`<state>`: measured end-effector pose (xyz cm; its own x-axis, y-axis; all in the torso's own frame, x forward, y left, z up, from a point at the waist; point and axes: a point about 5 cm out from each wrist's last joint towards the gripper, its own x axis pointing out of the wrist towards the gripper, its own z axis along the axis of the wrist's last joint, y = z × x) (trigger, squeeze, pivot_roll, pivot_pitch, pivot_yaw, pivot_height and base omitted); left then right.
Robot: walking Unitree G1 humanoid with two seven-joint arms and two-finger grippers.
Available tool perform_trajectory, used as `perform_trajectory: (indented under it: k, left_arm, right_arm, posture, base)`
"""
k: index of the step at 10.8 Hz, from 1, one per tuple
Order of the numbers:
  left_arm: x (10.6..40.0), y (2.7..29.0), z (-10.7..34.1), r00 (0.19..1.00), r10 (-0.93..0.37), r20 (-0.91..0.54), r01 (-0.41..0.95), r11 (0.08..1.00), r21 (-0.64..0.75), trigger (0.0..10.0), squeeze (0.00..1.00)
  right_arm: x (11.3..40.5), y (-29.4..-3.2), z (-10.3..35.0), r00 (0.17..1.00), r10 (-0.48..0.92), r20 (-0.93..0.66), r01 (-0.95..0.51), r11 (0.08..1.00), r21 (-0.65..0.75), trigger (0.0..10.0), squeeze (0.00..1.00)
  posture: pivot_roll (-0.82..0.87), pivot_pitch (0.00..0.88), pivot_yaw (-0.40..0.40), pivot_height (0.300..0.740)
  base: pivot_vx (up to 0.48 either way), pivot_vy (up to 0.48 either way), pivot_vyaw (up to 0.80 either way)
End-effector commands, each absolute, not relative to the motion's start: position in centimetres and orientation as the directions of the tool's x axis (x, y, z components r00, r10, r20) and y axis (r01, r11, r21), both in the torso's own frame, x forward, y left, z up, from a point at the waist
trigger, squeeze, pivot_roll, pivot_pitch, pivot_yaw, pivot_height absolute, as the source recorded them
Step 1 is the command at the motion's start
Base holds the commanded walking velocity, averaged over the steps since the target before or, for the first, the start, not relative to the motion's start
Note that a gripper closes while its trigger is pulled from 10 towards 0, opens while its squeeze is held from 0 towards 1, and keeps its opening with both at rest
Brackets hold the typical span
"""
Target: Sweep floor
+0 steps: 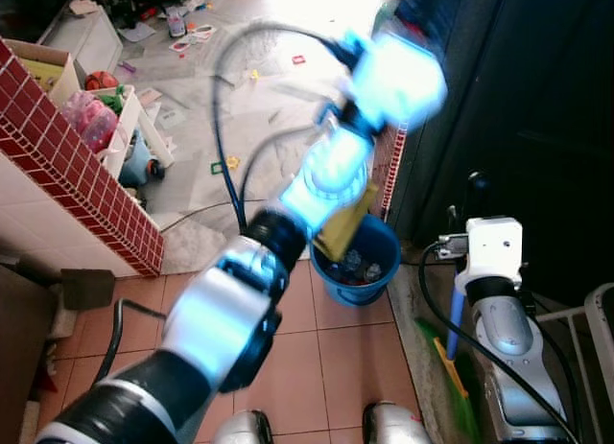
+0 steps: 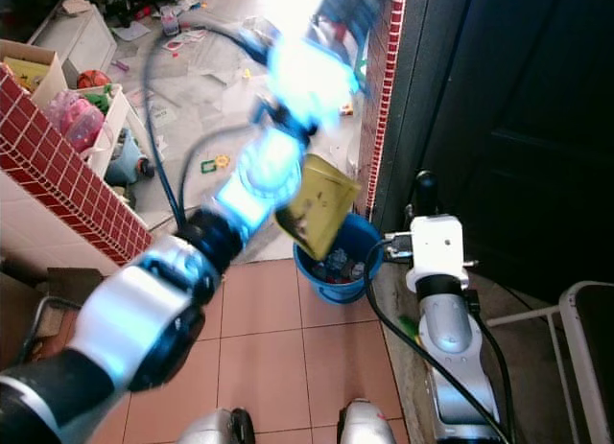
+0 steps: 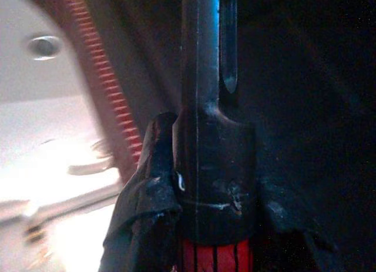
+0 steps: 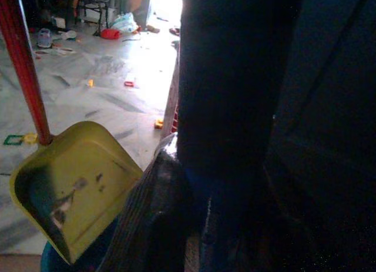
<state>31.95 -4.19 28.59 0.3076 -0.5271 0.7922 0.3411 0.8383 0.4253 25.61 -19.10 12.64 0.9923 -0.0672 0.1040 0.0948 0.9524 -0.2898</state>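
My left arm is raised and blurred, with its gripper [image 1: 408, 51] high up. In the left wrist view its fingers [image 3: 147, 190] are shut on the black and red handle [image 3: 214, 166] of a yellow dustpan [image 1: 345, 223]. The pan hangs tilted over a blue bucket [image 1: 355, 289] that holds some debris. Low at the right, my right gripper [image 1: 473, 190] is shut around a dark blue broom handle [image 4: 229, 107]. The handle [image 1: 456, 324] runs down to green bristles [image 1: 449, 372] on the floor.
A low red-brick wall [image 1: 86, 166] stands at the left, with a white shelf of toys [image 1: 106, 118] behind it. Small toys litter the marble floor [image 1: 259, 89] beyond. A dark door [image 1: 537, 99] and a white rack [image 1: 600, 319] close in the right side.
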Motion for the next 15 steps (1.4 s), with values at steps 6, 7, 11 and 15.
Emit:
perform_trajectory:
  k: [6,7,11,15]
  left_arm:
    - [25.5,-10.1,25.9,0.090,-0.649,0.755,0.645,0.615,0.453,10.0,0.00]
    - [25.8,-10.4,26.4,0.158,-0.617,0.771,0.683,0.632,0.366,10.0,0.00]
    - [25.7,-10.5,25.5,0.182,-0.644,0.743,0.698,0.617,0.364,10.0,0.00]
    - [27.0,-9.7,26.2,0.240,-0.631,0.738,0.664,0.661,0.349,10.0,0.00]
  right_arm:
    - [27.3,-18.1,12.9,0.994,-0.021,0.111,0.052,0.955,-0.292,10.0,0.00]
    - [27.5,-18.1,12.9,0.993,-0.016,0.113,0.049,0.955,-0.294,10.0,0.00]
    - [28.2,-18.2,12.9,0.992,-0.010,0.124,0.047,0.954,-0.296,10.0,0.00]
    - [29.0,-17.5,13.5,0.989,0.007,0.147,0.037,0.955,-0.293,10.0,0.00]
  posture:
    - [-0.24,0.076,0.092,0.740]
    - [-0.24,0.072,0.090,0.740]
    - [-0.23,0.051,0.091,0.740]
    - [-0.22,0.034,0.091,0.740]
  base:
    - [0.000,0.000,0.00]
    - [0.000,0.000,0.00]
    - [0.000,0.000,0.00]
    - [0.000,0.000,0.00]
